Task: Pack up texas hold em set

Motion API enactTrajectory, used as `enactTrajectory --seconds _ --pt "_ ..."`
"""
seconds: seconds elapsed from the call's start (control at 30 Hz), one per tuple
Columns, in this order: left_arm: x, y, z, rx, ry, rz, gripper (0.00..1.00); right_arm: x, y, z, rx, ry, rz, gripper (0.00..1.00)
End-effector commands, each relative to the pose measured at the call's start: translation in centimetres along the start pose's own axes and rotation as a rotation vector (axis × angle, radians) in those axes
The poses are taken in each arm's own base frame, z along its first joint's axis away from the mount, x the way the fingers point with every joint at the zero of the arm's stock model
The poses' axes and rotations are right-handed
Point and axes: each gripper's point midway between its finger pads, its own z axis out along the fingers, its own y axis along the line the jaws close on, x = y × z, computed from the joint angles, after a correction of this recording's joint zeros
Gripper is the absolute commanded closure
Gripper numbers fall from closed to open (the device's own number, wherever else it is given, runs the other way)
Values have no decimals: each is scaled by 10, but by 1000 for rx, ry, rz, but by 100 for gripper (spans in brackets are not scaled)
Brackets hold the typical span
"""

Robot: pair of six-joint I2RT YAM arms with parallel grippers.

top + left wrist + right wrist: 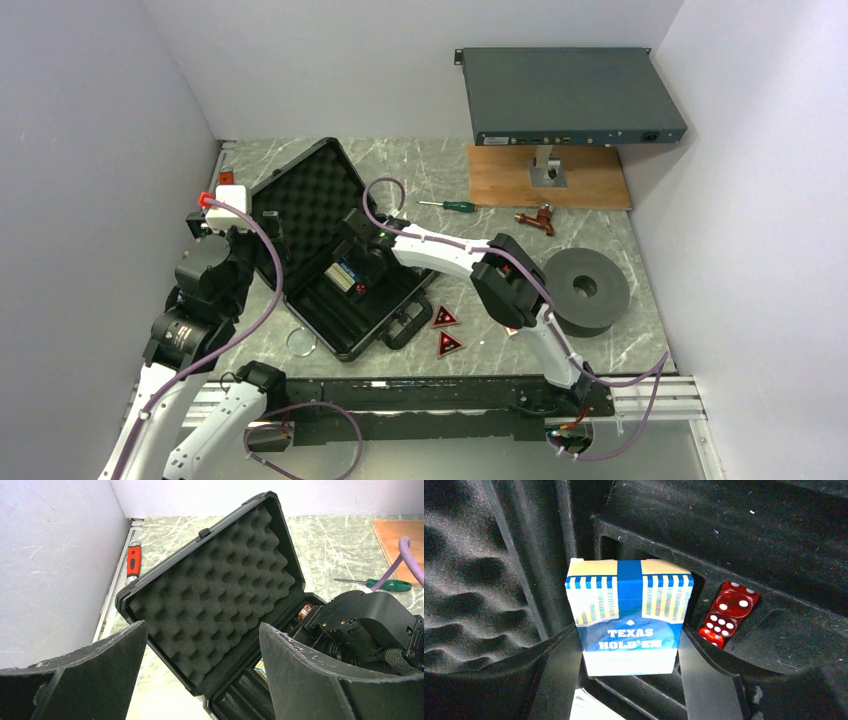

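From the top, the briefcase (pixel 310 200) lies open at nine o'clock of centre, with two triangular tokens (pixel 445 318) loose at its four o'clock. The left wrist shows my left gripper (pixel 200 635) spread wide and empty, facing the foam lid (pixel 210 595) (a nudge could drop it onto the right arm (pixel 370 625)). At the right wrist, the right gripper (pixel 626 655) pinches the blue deck (pixel 629 620) upright over its slot. Released crooked, I judge it may jam against the red dice (pixel 726 612) at three o'clock.

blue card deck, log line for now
right gripper: shut on blue card deck | deck: in open case, beside red dice | left gripper: open
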Motion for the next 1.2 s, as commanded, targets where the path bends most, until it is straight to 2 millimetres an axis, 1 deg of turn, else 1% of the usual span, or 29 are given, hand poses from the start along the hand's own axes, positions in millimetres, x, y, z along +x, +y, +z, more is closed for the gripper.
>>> enactTrajectory --seconds 0.0,0.13,0.23,0.27,0.3,0.37,0.5,0.57,0.67,0.73,0.8,0.87,1.03,1.17 --pt "-12 -2 1 8 -44 -26 12 18 -11 -4 53 51 -22 100" --pt "-12 -1 0 5 -45 -26 12 16 -13 -5 64 39 -25 100" --pt "-11 -1 0 4 -42 -24 12 11 -10 -7 61 11 -35 100" --pt "-11 -1 1 5 -42 -23 12 10 -9 -8 59 5 -43 95" --pt "-11 -1 1 4 -41 -24 12 10 -6 -8 51 7 -67 86" --pt "-11 -1 1 5 -42 -23 12 9 -2 -8 52 7 -110 79" --pt "-11 -1 1 4 -41 -23 12 11 3 -9 48 19 -144 57" --pt "-11 -1 1 3 -40 -24 12 11 3 -10 43 20 -140 48" --pt "-11 -1 1 1 -41 -24 12 9 3 -16 39 10 -119 38" --pt "-11 -1 1 1 -41 -23 12 8 3 -20 36 7 -105 23" --pt "-10 0 1 0 -40 -22 12 6 2 -22 37 5 -98 10" --pt "-10 0 2 -2 -38 -21 12 7 2 -25 36 8 -99 8" --pt "-9 0 3 -7 -33 -18 12 4 8 -33 10 2 -120 7" --pt "-7 0 4 -11 -27 -14 12 -4 18 -50 -32 -37 -139 8"
